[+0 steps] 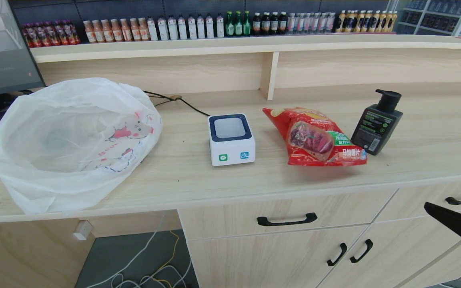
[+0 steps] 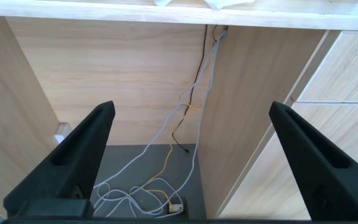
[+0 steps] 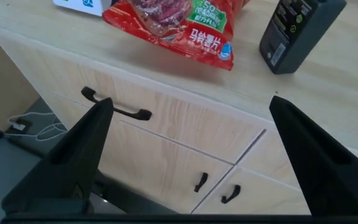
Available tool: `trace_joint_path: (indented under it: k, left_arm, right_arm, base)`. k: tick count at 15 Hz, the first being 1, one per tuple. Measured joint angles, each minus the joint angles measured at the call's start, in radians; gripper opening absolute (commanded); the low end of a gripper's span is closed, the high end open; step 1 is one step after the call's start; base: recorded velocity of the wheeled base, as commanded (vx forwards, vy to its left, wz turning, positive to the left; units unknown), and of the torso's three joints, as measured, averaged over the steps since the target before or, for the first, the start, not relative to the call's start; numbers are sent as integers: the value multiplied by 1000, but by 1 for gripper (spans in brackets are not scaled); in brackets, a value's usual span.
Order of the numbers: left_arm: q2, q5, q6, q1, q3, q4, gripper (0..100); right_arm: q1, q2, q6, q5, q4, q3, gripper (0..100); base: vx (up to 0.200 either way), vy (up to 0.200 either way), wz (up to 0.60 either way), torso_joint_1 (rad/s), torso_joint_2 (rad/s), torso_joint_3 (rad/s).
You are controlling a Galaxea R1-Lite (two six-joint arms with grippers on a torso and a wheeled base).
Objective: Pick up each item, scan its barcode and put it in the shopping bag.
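Right hand (image 1: 444, 189): lower right of the frame, in front of the drawer fronts and below the tabletop (image 1: 182, 176) edge; fingers spread wide, nothing between them.
Left hand (image 2: 189, 111): under the tabletop, facing a recess with loose cables; released, nothing in it.
Red snack packet (image 1: 318, 138): lying flat, right of centre, untouched.
Dark pump bottle (image 1: 375, 124): upright, just beside the packet toward the right edge, untouched.
Scanner (image 1: 231, 139): white box at centre, window facing up, near the packet's left side.
Shopping bag (image 1: 18, 172): white translucent plastic at left, mouth open toward the camera; no item can be made out inside.
Progress, as judged: nothing bagged yet. Both packet and bottle remain to be lifted, scanned and dropped into the bag.
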Motion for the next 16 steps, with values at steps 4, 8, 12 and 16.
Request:
trace_joint_path:
  k: [4,8,12,16]
  left_arm:
    - [0,0,0,1,0,0,100]
    - [0,0,0,0,0,0,100]
    - [0,0,0,1,0,0,100]
    - [0,0,0,1,0,0,100]
  right_arm:
    - [80,187,127,3,-26,-133,100]
    - [94,355,141,-4,24,-364,100]
    - [150,487,142,-34,83,-509,100]
    - [174,592,142,-47,96,-594,100]
  base:
    - [0,0,0,0,0,0]
    - [0,0,0,0,0,0]
    - [0,0,0,0,0,0]
    - [0,0,0,0,0,0]
